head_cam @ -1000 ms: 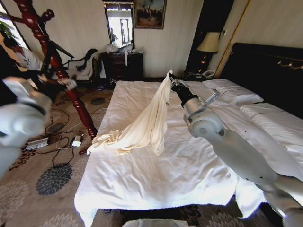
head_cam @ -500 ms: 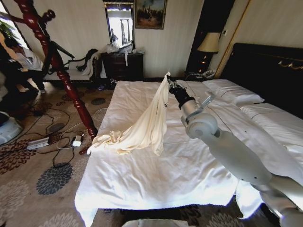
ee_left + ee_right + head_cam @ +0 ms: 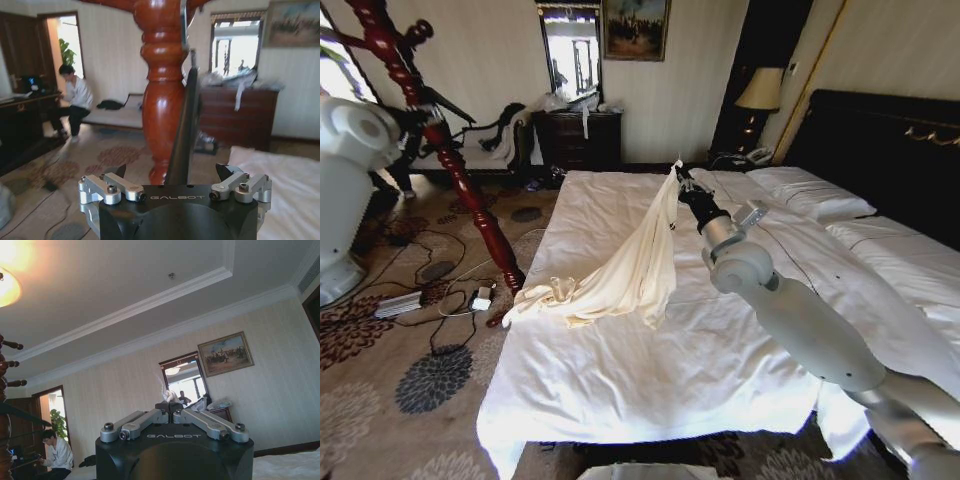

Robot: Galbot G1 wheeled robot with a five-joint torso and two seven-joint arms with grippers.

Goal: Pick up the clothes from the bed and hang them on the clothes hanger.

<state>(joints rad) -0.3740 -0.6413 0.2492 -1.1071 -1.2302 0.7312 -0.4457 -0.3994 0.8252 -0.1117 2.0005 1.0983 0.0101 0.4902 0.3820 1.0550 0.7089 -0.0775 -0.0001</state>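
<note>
A hotel-style bedroom: a wide bed point(image 3: 650, 350) with white linen and dark headboard point(image 3: 880, 150), a bedside lamp point(image 3: 758, 92), framed painting point(image 3: 636, 27), dark wooden dresser point(image 3: 575, 138) and floral carpet point(image 3: 430, 375).

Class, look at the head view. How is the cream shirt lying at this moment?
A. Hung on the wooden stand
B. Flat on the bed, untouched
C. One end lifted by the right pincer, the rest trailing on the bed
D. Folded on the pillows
C: the right pincer pinches the shirt at its top, with the lower part crumpled on the bed.
</note>
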